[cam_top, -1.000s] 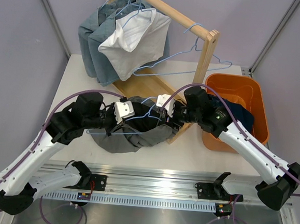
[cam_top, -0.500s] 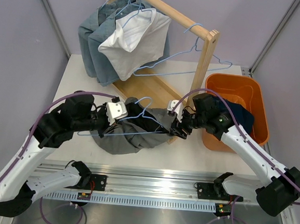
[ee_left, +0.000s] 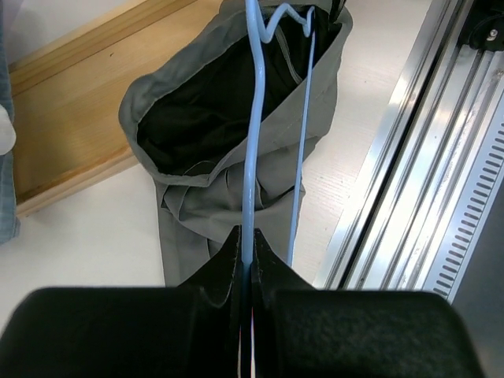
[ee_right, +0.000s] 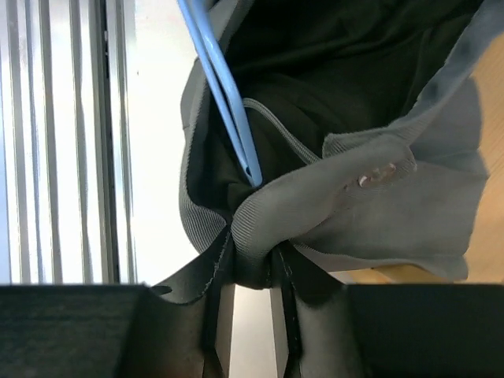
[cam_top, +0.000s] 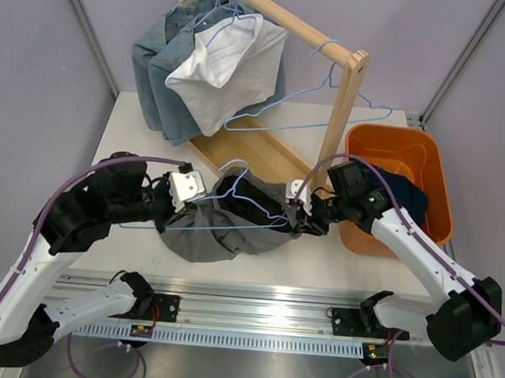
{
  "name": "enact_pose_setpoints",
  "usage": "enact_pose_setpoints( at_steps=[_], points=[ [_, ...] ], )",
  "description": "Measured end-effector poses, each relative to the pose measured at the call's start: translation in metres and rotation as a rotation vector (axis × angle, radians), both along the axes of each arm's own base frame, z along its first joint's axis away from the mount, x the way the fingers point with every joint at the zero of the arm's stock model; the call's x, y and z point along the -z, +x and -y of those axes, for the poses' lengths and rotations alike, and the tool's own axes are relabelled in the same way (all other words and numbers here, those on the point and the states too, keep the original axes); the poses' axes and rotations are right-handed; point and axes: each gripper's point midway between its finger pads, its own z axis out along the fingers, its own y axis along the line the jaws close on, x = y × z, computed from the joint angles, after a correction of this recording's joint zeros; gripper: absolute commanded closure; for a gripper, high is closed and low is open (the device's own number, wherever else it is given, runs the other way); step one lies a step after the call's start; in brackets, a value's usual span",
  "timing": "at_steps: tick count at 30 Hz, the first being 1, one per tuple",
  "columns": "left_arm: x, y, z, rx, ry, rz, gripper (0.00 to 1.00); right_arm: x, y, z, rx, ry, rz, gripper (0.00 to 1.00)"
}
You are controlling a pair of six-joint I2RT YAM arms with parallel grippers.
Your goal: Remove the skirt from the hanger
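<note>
skirt (cam_top: 218,234), grey with a dark lining, lies on the white table (cam_top: 317,260) between the two arms, just in front of the wooden rack (cam_top: 344,109). only the left wrist view shows the left gripper (ee_left: 246,240) pressed together on the blue hanger (ee_left: 252,142) wire. only the right wrist view shows the right gripper (ee_right: 248,264) pinching a fold of the waistband.
</note>
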Motion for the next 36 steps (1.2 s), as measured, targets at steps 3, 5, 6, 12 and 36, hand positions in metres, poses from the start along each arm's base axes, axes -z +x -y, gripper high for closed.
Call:
enact_pose_setpoints(
  at_steps=[3, 5, 6, 12, 36],
  points=[
    [-0.006, -0.001, -0.005, -0.014, 0.003, 0.018, 1.0, 0.013, 0.003, 0.007, 0.02, -0.035, -0.055, 0.73],
    [-0.015, -0.001, -0.008, -0.023, -0.007, 0.045, 1.0, 0.018, 0.007, 0.013, 0.049, -0.044, -0.075, 0.72],
    [-0.021, 0.0, -0.009, -0.03, -0.016, 0.061, 1.0, 0.018, 0.008, 0.015, 0.055, -0.043, -0.075, 0.72],
    [-0.036, 0.002, -0.012, -0.046, -0.05, 0.111, 1.0, 0.02, 0.002, 0.022, 0.073, -0.034, -0.079, 0.65],
    [-0.046, 0.003, -0.023, -0.115, -0.068, 0.137, 1.0, -0.03, -0.007, 0.015, 0.03, 0.081, -0.02, 0.31]
  ],
)
